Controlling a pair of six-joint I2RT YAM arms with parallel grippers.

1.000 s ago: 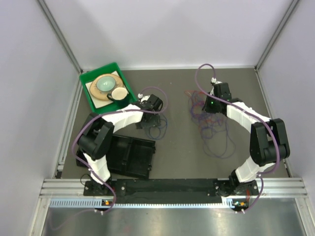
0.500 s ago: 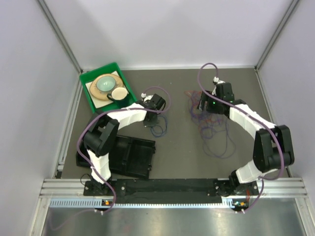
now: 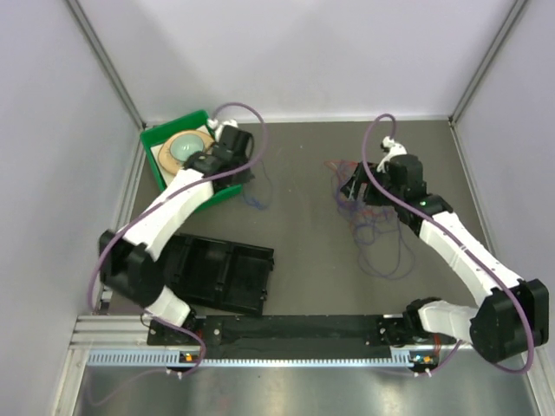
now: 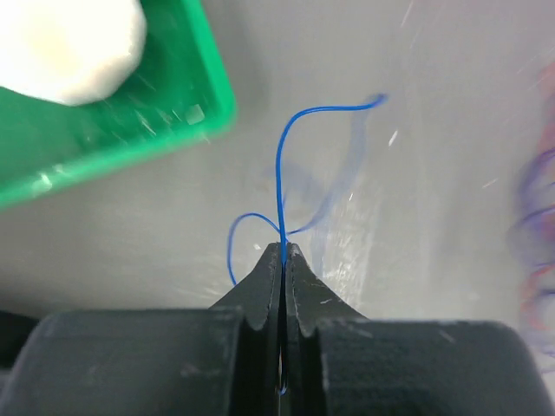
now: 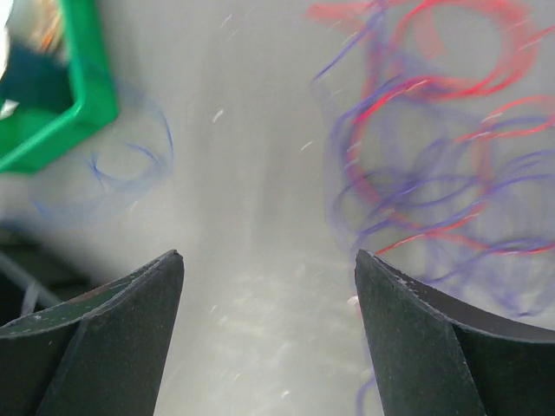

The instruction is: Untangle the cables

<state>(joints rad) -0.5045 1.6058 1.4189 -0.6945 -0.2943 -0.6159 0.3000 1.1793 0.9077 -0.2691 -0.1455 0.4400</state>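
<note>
My left gripper [image 4: 284, 249] is shut on a thin blue cable [image 4: 279, 173], which curls up out of the tips into a small loop. In the top view my left gripper [image 3: 241, 184] hangs beside the green tray [image 3: 153, 165], and the blue cable [image 3: 254, 200] trails down to the mat. The rest of the cables [image 3: 375, 227], red, purple and blue, lie in a loose tangle at the right. My right gripper [image 3: 349, 194] is over the left edge of the tangle. In its wrist view my right gripper [image 5: 269, 260] is open and empty, with the blurred cables [image 5: 434, 130] ahead to the right.
The green tray [image 4: 212, 87] holds a plate with a bowl and a white round thing [image 4: 69, 39]. A black moulded tray [image 3: 217, 276] lies at the near left. Walls close the mat at the back and on both sides.
My left gripper shut on the blue cable and carried it up and left, toward the green tray. My right gripper opened and rose.
</note>
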